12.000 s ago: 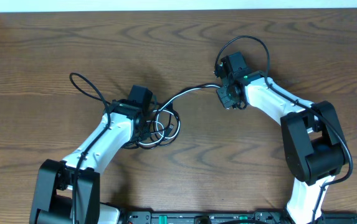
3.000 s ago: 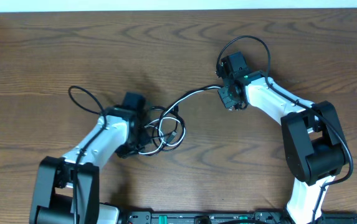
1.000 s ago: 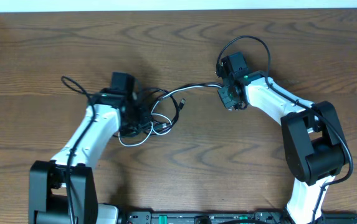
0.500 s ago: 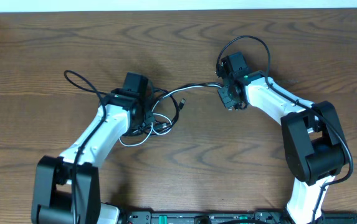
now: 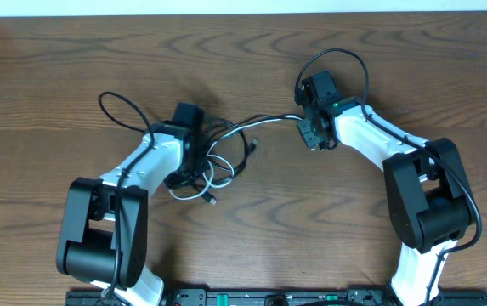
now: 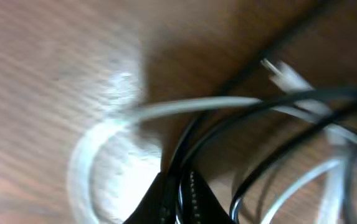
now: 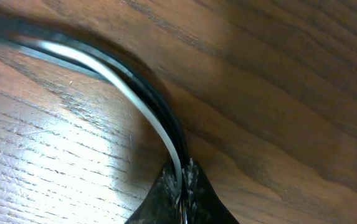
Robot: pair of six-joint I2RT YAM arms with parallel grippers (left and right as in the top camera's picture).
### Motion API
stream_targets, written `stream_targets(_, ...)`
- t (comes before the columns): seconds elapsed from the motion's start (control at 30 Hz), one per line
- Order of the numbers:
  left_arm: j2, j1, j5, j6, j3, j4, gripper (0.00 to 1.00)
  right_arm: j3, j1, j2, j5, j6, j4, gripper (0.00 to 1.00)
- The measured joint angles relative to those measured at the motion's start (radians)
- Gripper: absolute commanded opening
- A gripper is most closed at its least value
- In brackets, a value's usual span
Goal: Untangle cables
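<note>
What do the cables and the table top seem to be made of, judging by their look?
Cables: thin cords in a smooth sheath, black and white, probably plastic or rubber. They bend into loose loops, and the white one shines slightly.
Table: dark brown wood or a wood-look laminate, the pictures do not settle which. Long grain lines run across it, and a soft glare in the right wrist view suggests a semi-gloss finish.

The table (image 5: 413, 59) is dark brown wood with a strong grain, extending on every side of the right gripper (image 5: 312, 141). Well beyond that gripper, a white strip (image 5: 226, 7) borders the table's far edge; wall or floor cannot be told. Pale glare (image 7: 47, 143) lies on the wood close beside the gripper.
</note>
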Motion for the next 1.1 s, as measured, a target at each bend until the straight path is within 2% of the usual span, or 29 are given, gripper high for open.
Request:
stream_targets(0.2, 0.003, 0.104, -0.007, 0.071, 0.002, -0.089, 0.1, 0.0, 0.005, 0.0, -0.023, 0.0, 0.004, 0.01)
stream_targets(0.3, 0.006, 0.165, -0.019, 0.09, 0.002, -0.094, 0.15, 0.0, 0.014, 0.0, -0.043, 0.0, 0.005, 0.01)
stream_targets(0.5, 0.007, 0.288, -0.027, 0.099, 0.002, -0.101, 0.17, 0.0, 0.016, 0.0, -0.048, 0.0, 0.006, 0.01)
stream_targets(0.57, 0.008, 0.317, -0.029, 0.1, 0.002, -0.101, 0.31, 0.0, 0.016, 0.0, -0.048, 0.0, 0.006, 0.01)
stream_targets(0.63, 0.008, 0.341, -0.032, 0.1, 0.003, -0.109, 0.34, 0.0, 0.016, 0.0, -0.048, 0.0, 0.006, 0.01)
stream_targets(0.77, 0.008, 0.389, -0.013, 0.108, 0.003, -0.105, 0.32, 0.0, 0.016, 0.0, -0.048, 0.0, 0.006, 0.01)
stream_targets(0.93, 0.008, 0.416, 0.089, 0.167, 0.003, -0.067, 0.12, 0.0, 0.016, 0.0, -0.048, 0.0, 0.006, 0.01)
stream_targets(1.1, 0.008, 0.396, 0.182, 0.248, 0.003, -0.042, 0.11, 0.0, 0.016, 0.0, -0.048, 0.0, 0.006, 0.01)
